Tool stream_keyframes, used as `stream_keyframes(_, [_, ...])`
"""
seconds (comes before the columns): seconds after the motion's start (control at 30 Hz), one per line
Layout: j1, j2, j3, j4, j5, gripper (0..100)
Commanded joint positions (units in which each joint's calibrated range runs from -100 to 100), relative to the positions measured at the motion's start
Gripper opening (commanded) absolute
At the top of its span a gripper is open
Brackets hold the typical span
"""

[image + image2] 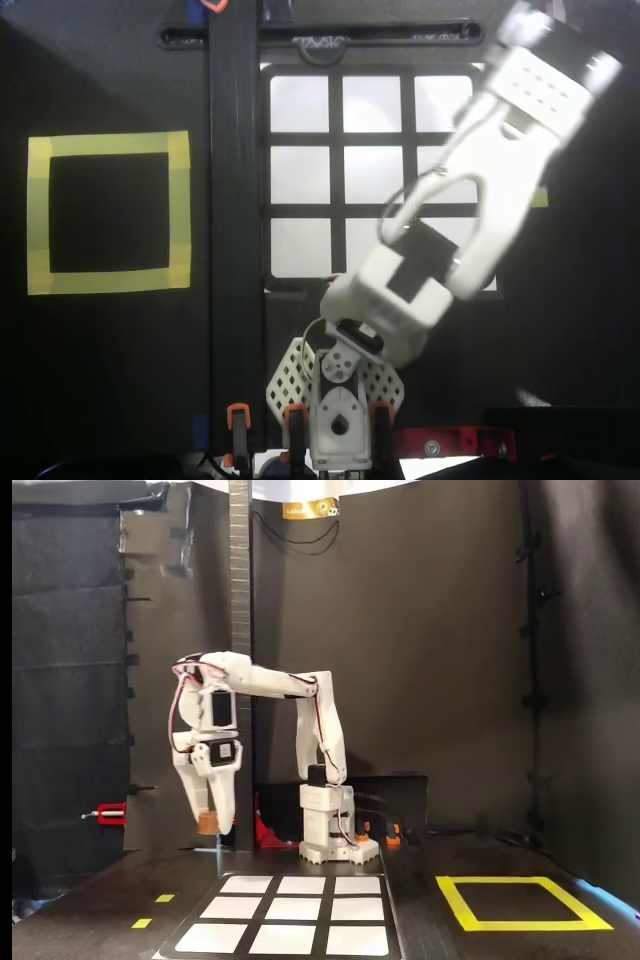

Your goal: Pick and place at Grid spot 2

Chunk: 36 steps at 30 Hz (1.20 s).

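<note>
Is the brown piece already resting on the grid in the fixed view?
No, the gripper holds the small brown piece in the air, well above the lit grid.

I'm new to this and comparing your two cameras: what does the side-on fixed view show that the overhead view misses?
Only the fixed view shows the pincer hanging in the air, closed on a small brown piece, well above the table. Only the overhead view shows the arm covering the right-hand column of the grid, with the top middle cell clear. Both show the lit grid and the yellow tape square.
</note>
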Motion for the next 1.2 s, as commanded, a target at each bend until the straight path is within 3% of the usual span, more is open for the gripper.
stream_keyframes(0.0, [-5.46,-4.26,-1.41,1.51,-6.89,11])
stream_keyframes(0.3, [-20.38,-8.38,-1.23,5.41,-22.95,11])
stream_keyframes(0.53, [-24.07,-8.38,-1.05,3.34,-34.63,11])
stream_keyframes(0.77, [-23.9,-7.6,-0.86,1.18,-35.02,11])
stream_keyframes(1.17, [-24.82,12.31,-0.4,-10.69,-34.87,11])
